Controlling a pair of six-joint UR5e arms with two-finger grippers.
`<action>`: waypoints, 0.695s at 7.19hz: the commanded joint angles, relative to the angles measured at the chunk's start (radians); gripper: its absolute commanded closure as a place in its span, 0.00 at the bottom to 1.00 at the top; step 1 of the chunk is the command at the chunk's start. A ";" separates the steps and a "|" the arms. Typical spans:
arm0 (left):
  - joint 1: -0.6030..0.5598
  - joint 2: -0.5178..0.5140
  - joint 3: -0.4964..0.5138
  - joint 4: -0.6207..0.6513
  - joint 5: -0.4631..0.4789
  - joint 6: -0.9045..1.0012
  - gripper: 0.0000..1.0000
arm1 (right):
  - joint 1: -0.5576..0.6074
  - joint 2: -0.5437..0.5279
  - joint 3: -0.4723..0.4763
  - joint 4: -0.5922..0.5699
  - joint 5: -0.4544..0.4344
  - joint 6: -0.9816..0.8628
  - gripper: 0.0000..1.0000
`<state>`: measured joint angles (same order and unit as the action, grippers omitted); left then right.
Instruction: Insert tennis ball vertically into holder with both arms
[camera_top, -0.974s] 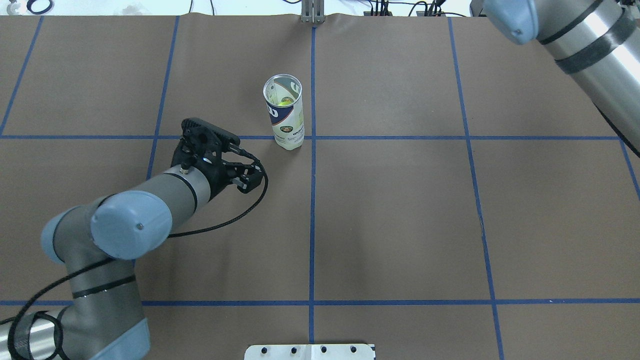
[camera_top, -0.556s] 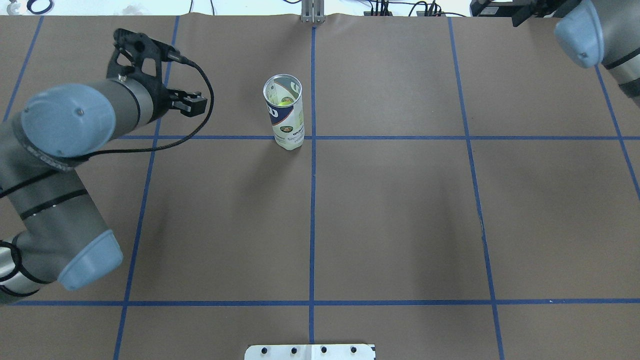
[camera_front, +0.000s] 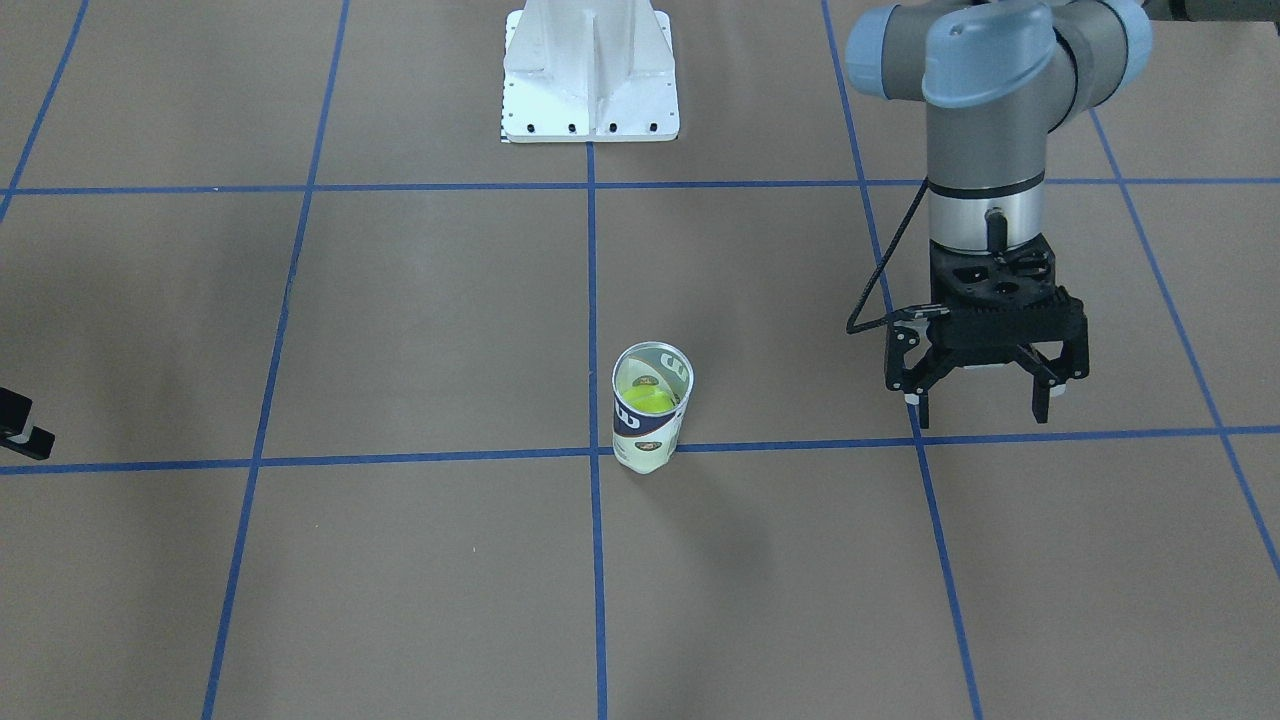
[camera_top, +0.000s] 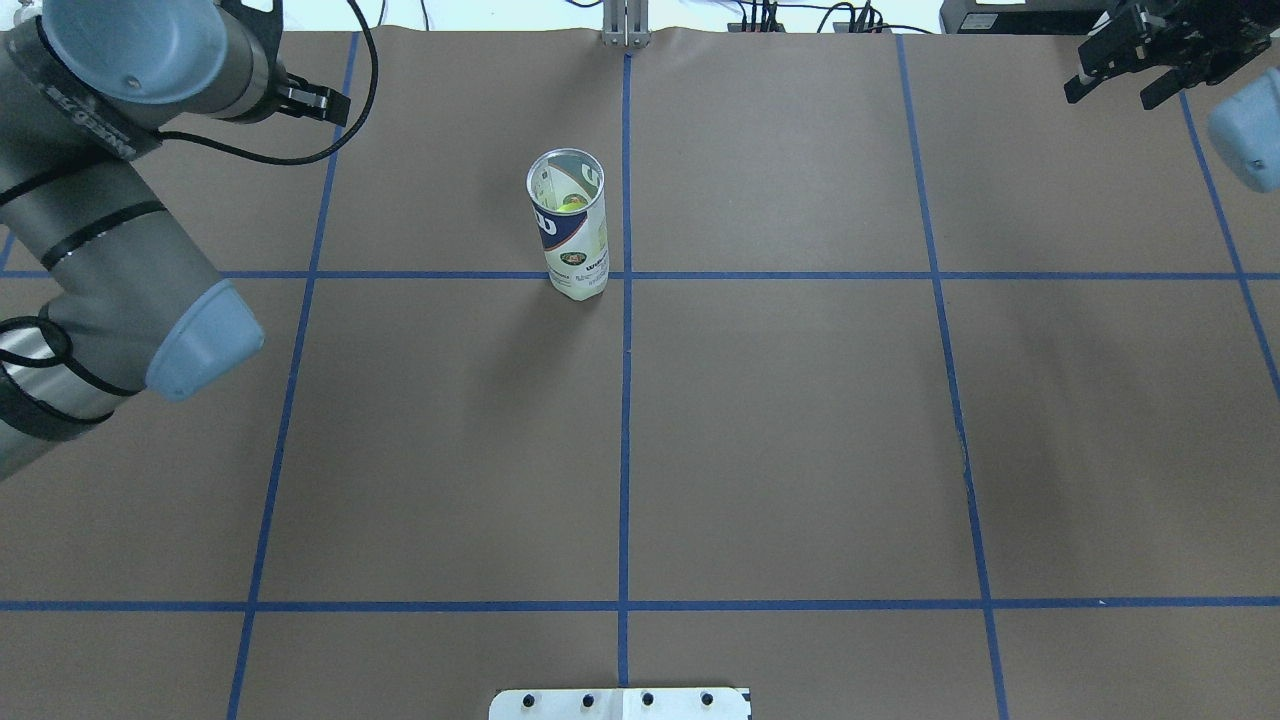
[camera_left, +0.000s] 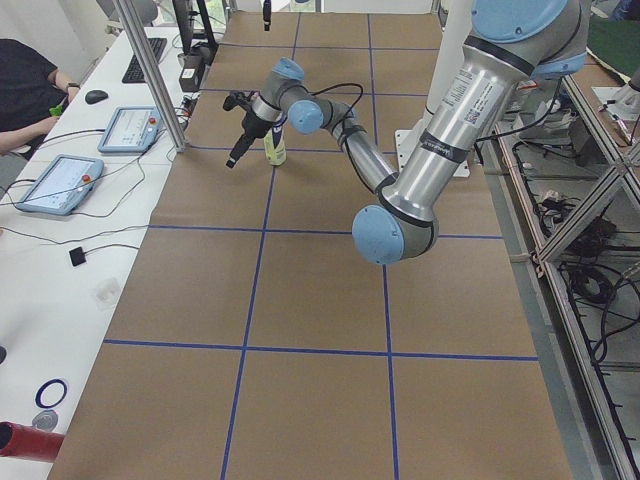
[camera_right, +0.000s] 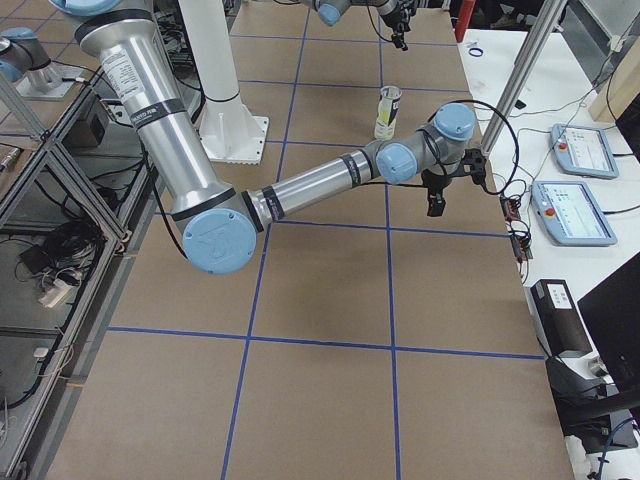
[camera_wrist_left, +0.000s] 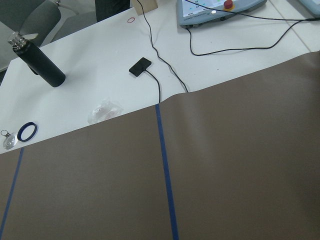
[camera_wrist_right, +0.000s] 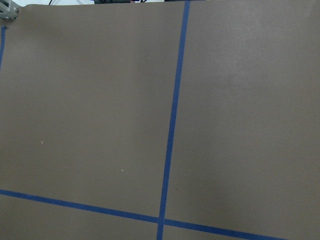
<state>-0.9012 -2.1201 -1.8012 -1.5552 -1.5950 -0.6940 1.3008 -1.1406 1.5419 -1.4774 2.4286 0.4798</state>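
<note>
**A:** Where is the holder (camera_top: 567, 225)?

**B:** It stands upright on the brown surface (camera_top: 800, 430) with its open mouth upward. Its foot is on a blue tape line (camera_top: 800, 275), just beside the crossing with the middle line. A yellow-green tennis ball (camera_front: 648, 400) sits inside it, below the rim.

**A:** And the left gripper (camera_front: 980, 412)?

**B:** It hangs above the surface and points down, well apart from the holder. Its fingers (camera_front: 1040, 405) are spread and empty.

**A:** What about the right gripper (camera_top: 1112, 90)?

**B:** It is over the far corner of the surface, on the other side of the holder and well apart from it. Its fingers are also spread and empty.

**A:** Do the wrist cameras show the holder?

**B:** No. The right one shows only brown paper and tape lines. The left one shows the edge of the surface and a white table (camera_wrist_left: 90, 85) with a black bottle (camera_wrist_left: 40, 62) on it.
</note>
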 joint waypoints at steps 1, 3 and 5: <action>-0.207 0.024 0.008 0.093 -0.507 0.153 0.00 | 0.002 -0.066 0.000 0.012 -0.016 -0.004 0.01; -0.356 0.145 0.014 0.242 -0.576 0.611 0.00 | 0.000 -0.099 -0.009 0.052 -0.112 -0.017 0.01; -0.451 0.219 0.113 0.227 -0.582 0.698 0.00 | 0.032 -0.170 0.001 0.052 -0.138 -0.106 0.01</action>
<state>-1.2975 -1.9543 -1.7413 -1.3261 -2.1672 -0.0668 1.3093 -1.2606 1.5359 -1.4296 2.3085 0.4390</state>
